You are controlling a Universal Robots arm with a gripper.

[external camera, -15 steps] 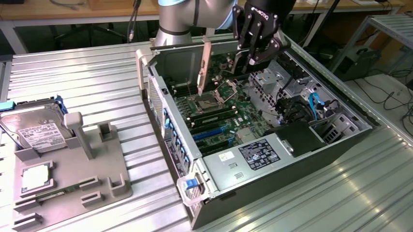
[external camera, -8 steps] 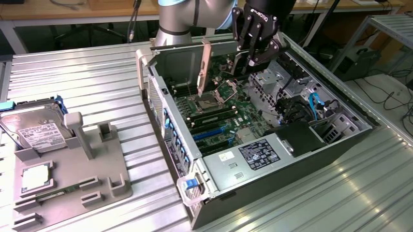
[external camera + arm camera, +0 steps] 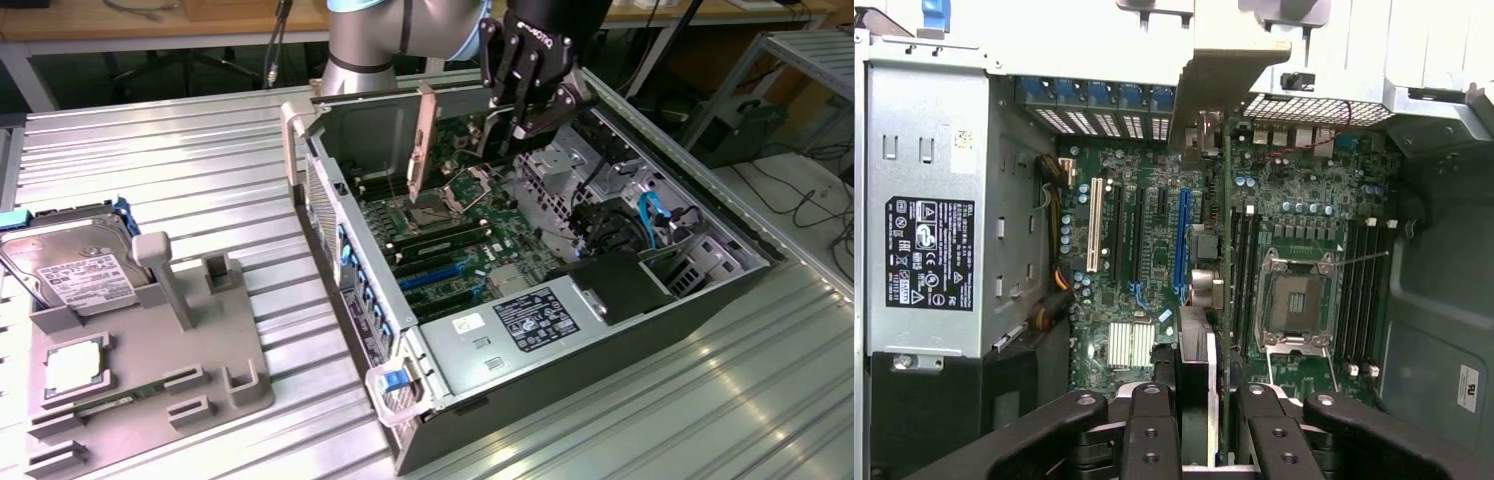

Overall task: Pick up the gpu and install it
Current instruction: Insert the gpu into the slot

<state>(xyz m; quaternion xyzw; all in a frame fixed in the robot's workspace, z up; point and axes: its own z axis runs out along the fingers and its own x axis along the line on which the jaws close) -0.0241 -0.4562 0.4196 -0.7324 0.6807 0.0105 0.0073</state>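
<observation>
Pinched edge-on in the tool (image 3: 1206, 425): gpu (image 3: 1197, 370), over the motherboard (image 3: 1304, 215), lengthwise parallel to the blue slot (image 3: 1181, 245), just beside it.

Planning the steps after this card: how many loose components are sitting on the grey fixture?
3. A hard drive at the fixture's far corner on the exterior view's left, a silver square chip just nearer the camera, a green memory stick nearer still. More may be hidden.

Ribbed metal table (image 3: 160, 160), seemingly wooden desk (image 3: 200, 22) behind
</observation>
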